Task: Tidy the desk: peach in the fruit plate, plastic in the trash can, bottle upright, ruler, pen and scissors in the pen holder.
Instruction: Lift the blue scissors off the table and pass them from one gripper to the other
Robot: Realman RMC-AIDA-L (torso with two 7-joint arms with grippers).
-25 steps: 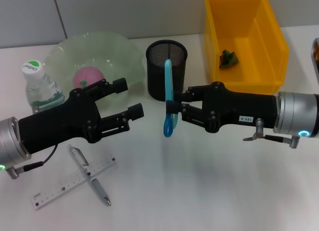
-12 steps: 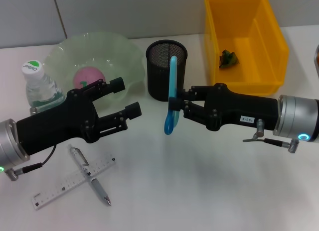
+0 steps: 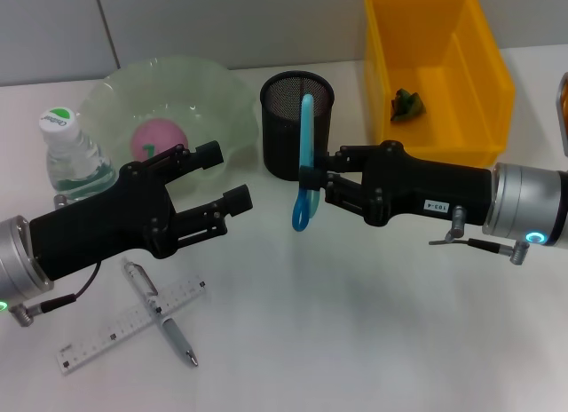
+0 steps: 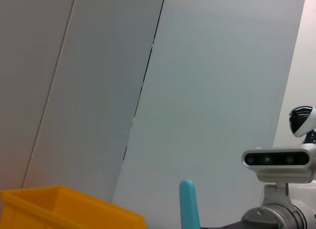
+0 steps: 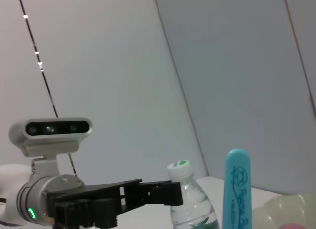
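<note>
The white worktop (image 3: 355, 341) has a grey wall (image 3: 222, 21) behind it. At the far right edge, a small bit of something dark with a shiny rim (image 3: 563, 106) peeks in, maybe a tray.

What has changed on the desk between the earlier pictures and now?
The right pincer, shut on the blue plastic scissors, has barely moved and still holds them in front of the black mesh pen holder. The left pincer stays open beside the green glass plate. Clear ruler and silver pen lie as before.
</note>
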